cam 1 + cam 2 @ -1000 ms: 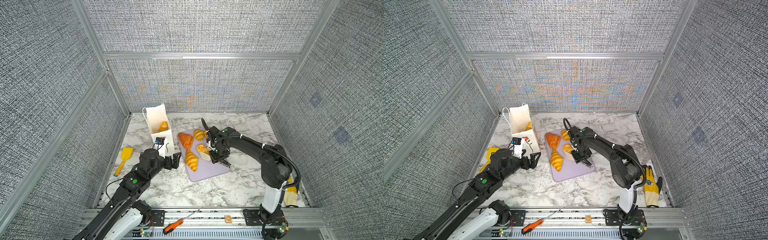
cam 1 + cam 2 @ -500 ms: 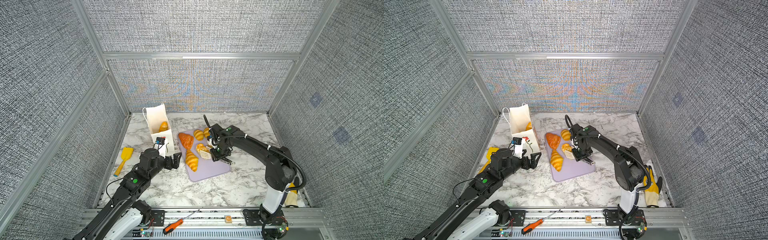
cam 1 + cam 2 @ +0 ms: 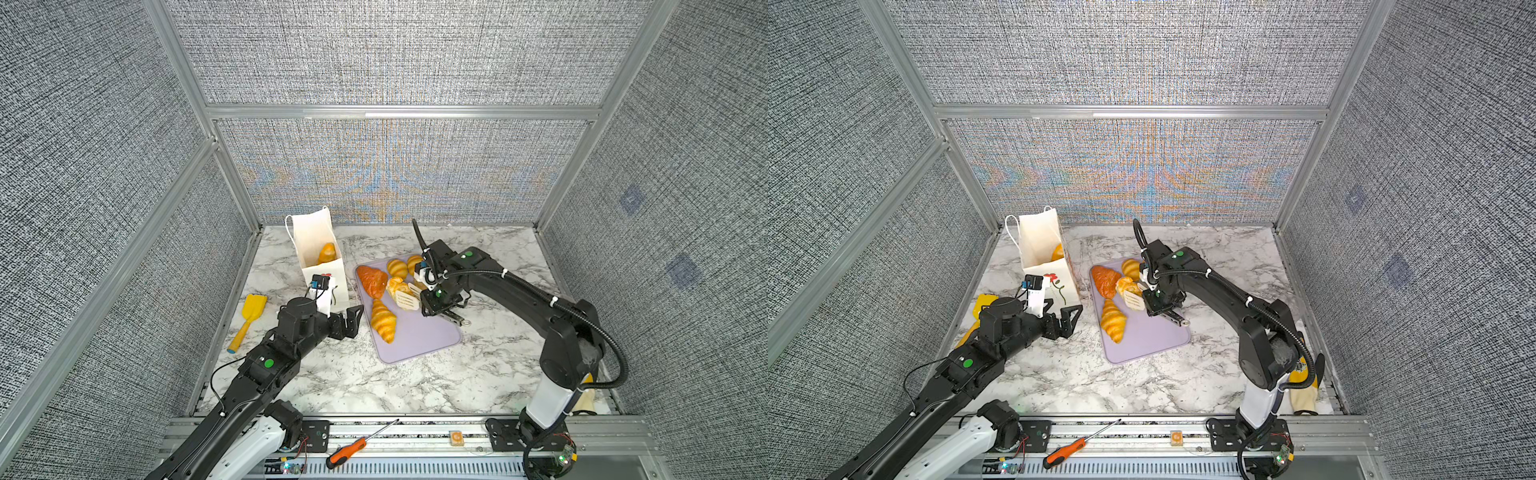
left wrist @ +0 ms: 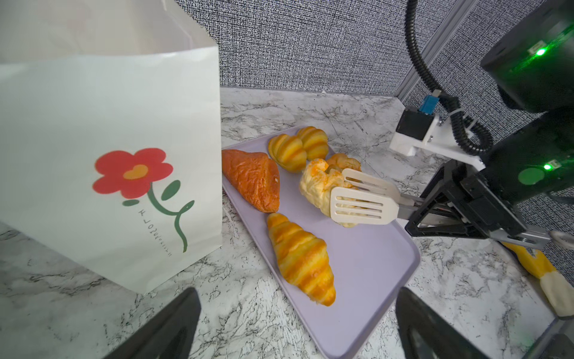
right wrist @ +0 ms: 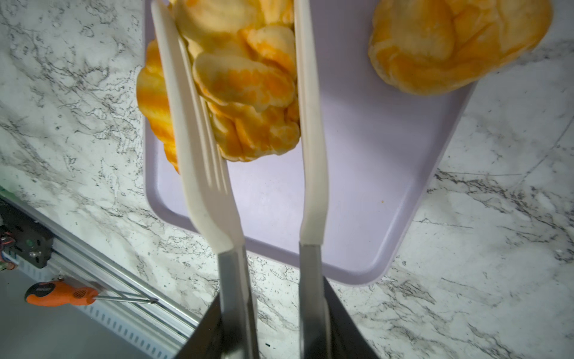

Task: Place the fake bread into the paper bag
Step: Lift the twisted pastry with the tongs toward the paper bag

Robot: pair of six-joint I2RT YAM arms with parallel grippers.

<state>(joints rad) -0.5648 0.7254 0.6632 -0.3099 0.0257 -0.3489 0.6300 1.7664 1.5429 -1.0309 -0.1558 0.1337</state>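
Note:
The white paper bag [image 3: 320,266] [image 3: 1040,243] [image 4: 108,124] with a red flower stands open at the back left, with one golden bread [image 3: 327,252] inside. On the lilac tray [image 3: 419,336] [image 4: 372,264] lie a reddish-brown croissant [image 3: 372,281] [image 4: 253,178], a striped golden croissant [image 3: 383,321] [image 4: 301,258] and two striped rolls [image 3: 397,268] [image 4: 287,152]. My right gripper [image 3: 436,303] [image 5: 270,295] is shut on white tongs [image 4: 363,205] [image 5: 198,140], whose blades pinch a twisted pastry [image 4: 316,186] [image 5: 248,80]. My left gripper [image 3: 349,320] [image 4: 298,307] stands open in front of the bag.
A second twisted pastry [image 5: 450,46] lies at the tray's far side. A yellow spatula [image 3: 249,320] lies left of the left arm. An orange screwdriver [image 3: 347,455] rests on the front rail. A yellow glove [image 3: 1304,382] lies by the right arm's base.
The tongs have closed on the twisted pastry, which has shifted slightly back and left. The right arm's elbow has risen a little. The left arm has stayed still.

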